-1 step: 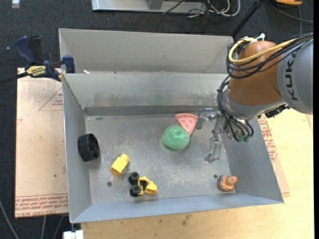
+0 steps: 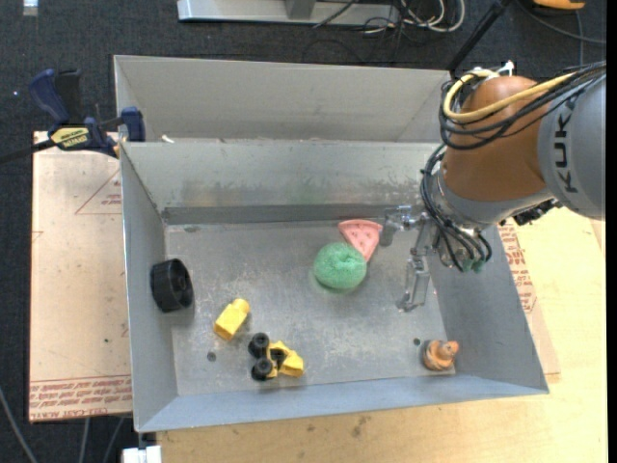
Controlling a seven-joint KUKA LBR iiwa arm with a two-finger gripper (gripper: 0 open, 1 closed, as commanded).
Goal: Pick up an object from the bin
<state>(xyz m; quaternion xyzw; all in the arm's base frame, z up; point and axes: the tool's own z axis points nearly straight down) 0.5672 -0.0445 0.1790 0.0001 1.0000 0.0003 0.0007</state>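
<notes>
My gripper (image 2: 414, 295) hangs low over the bin's right side, its thin metal fingers pointing down with nothing between them. To its left lies a green fuzzy ball (image 2: 339, 266), and a pink wedge shaped like a watermelon slice (image 2: 361, 235) rests just behind that ball. A small orange and brown knob-like piece (image 2: 441, 355) sits on the floor below the gripper, near the front right corner.
A black wheel (image 2: 171, 285) leans at the left wall. A yellow block (image 2: 231, 318) and a yellow toy with black wheels (image 2: 272, 359) lie at the front left. The orange-covered wrist overhangs the right rim.
</notes>
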